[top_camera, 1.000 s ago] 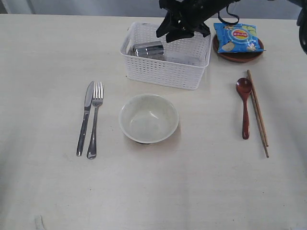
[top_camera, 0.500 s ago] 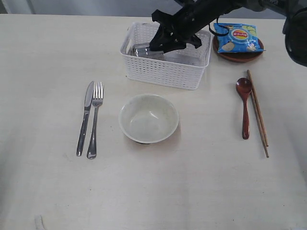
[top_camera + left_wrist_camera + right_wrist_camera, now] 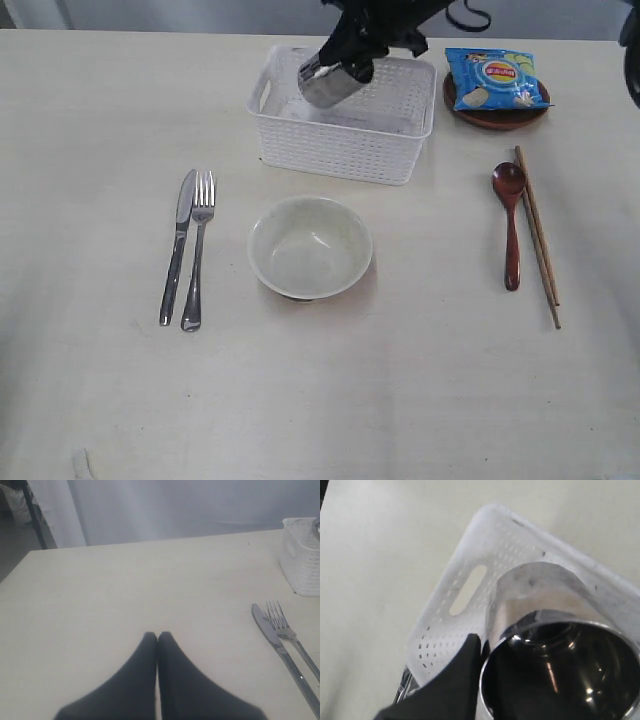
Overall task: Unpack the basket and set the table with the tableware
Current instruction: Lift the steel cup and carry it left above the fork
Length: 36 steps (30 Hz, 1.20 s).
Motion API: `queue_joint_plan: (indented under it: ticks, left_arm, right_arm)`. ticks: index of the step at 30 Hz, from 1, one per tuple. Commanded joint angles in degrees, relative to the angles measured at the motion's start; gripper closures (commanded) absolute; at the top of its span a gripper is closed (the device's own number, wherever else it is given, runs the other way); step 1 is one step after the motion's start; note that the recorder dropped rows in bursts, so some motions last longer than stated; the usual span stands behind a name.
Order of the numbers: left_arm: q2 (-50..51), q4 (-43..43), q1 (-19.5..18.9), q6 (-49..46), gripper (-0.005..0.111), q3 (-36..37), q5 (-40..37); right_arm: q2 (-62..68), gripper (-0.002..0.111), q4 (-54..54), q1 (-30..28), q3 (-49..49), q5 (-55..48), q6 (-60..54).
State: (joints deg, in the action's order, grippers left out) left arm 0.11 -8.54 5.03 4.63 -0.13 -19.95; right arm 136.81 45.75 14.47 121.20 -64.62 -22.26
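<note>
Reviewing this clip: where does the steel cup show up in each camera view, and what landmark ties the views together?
Exterior view: steel cup at top centre, held tilted above the basket.
Left wrist view: cup not clearly visible; only the basket's corner at the picture's right edge.
Right wrist view: cup fills the picture's lower right, mouth toward the camera, basket behind it.
Shared landmark: the white basket.

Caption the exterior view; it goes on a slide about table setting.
Right end effector holds the steel cup over the white basket; knife, fork, bowl, spoon and chopsticks lie on the table.
</note>
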Motion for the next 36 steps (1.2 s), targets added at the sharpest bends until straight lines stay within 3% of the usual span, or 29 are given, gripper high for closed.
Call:
queue_joint_plan:
  ticks: [1, 9, 25, 31, 36]
  left_arm:
    - [-0.11, 0.27, 0.29, 0.13, 0.107, 0.13, 0.14]
    - [-0.11, 0.27, 0.29, 0.13, 0.107, 0.13, 0.14]
    - [-0.11, 0.27, 0.29, 0.13, 0.107, 0.13, 0.14]
    - [-0.11, 0.27, 0.29, 0.13, 0.107, 0.13, 0.14]
    - [-0.11, 0.27, 0.29, 0.13, 0.107, 0.13, 0.14]
  right_arm:
    - [-5.97, 0.109, 0.16, -0.15, 0.78, -2.12, -1.56]
    - [-12.91, 0.109, -8.86, 6.93, 0.78, -4.53, -0.47]
    - [-13.5, 0.109, -46.74, 33.91, 3.44, -2.85, 22.58]
    - [-4.59, 0.109, -47.52, 35.77, 16.06, -5.27, 24.23]
    - [1.78, 0.109, -48.35, 35.66, 20.67, -3.67, 25.01]
